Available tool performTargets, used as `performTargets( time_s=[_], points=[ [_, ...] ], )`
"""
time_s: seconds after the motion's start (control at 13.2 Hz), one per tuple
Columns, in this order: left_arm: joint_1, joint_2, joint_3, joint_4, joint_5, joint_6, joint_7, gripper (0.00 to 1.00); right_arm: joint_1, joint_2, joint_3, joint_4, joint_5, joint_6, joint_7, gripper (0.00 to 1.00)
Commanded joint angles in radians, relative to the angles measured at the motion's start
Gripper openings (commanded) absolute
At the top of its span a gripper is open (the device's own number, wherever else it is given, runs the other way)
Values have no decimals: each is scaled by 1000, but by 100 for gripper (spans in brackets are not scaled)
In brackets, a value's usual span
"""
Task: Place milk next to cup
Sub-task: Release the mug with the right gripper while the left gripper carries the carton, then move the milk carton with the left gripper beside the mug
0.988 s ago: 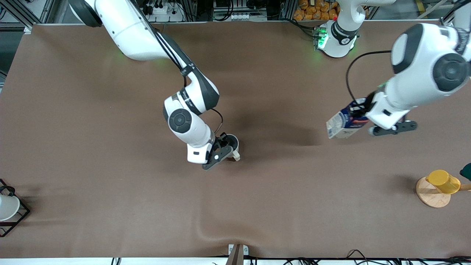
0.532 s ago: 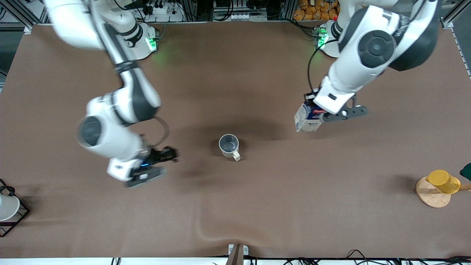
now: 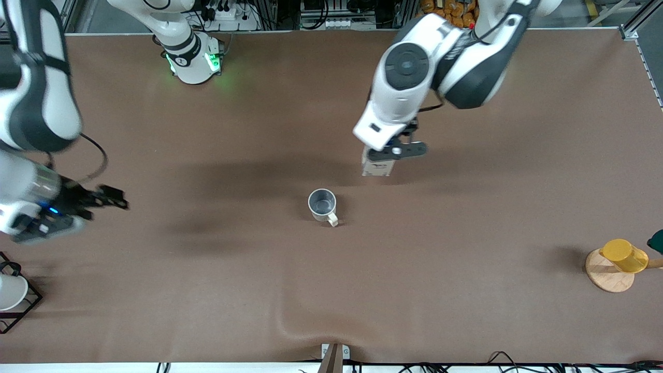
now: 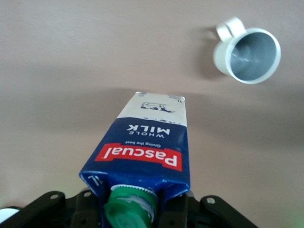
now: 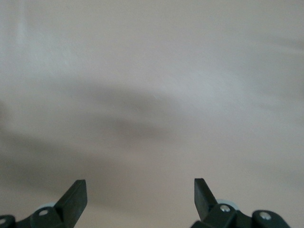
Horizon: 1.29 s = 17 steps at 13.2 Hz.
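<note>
- We saw the left pincer (image 3: 382, 155) clamped on the milk (image 3: 377, 167) near its capped top, holding the carton in the air over the brown counter (image 3: 466, 233) — above a bare patch toward the robots' bases from the cup (image 3: 322, 202).
- In the left wrist view the milk (image 4: 145, 152) hung from that pincer with its green cap (image 4: 129, 208) closest to the camera, the red label band and the words "WHOLE MILK" facing up.
- The cup stood upright on the counter near its middle, handle turned toward the front camera, its grey inside showing; in the left wrist view the cup (image 4: 247, 54) sat clearly apart from the carton, not touching it.
- The right pincer (image 3: 101, 199) hovered over the right arm's end of the counter, well apart from the cup — its fingers (image 5: 73, 199) were spread wide with only bare counter between them.
- A white cup in a black wire frame (image 3: 13, 295) sat at the counter's edge at the right arm's end, nearer the front camera than that pincer.
- At the left arm's end we noted a yellow cup (image 3: 624, 255) tilted on a round wooden base (image 3: 606, 277).
</note>
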State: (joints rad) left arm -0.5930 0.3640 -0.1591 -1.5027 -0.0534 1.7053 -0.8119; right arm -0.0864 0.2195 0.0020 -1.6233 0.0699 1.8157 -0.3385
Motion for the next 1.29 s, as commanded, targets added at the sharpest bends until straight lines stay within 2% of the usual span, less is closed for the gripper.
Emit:
performTargets(
  time_s=[0.0,0.08,0.3,0.53,0.76,1.22],
  points=[
    [-70,131,16,143,-13,-16,-24,41,-36,-144,-2,-81,-32,-77,50,100],
    [-79,156,15,153,-14,-3,-36,41,-27,-170,-28,-81,-32,-123,108,100],
    [-126,226,16,171,-13,129,-96,41,-15,-221,-34,-79,-33,-194,216,100],
    [-128,312,18,251,-14,137,-96,41,-16,-233,-36,-75,-33,-199,216,100],
    [-134,322,21,262,-14,139,-95,41,-30,-239,-34,-64,-87,-213,202,100],
    [-131,363,23,262,-13,191,-86,44,-27,-244,-47,-6,-93,-274,213,100]
  ],
)
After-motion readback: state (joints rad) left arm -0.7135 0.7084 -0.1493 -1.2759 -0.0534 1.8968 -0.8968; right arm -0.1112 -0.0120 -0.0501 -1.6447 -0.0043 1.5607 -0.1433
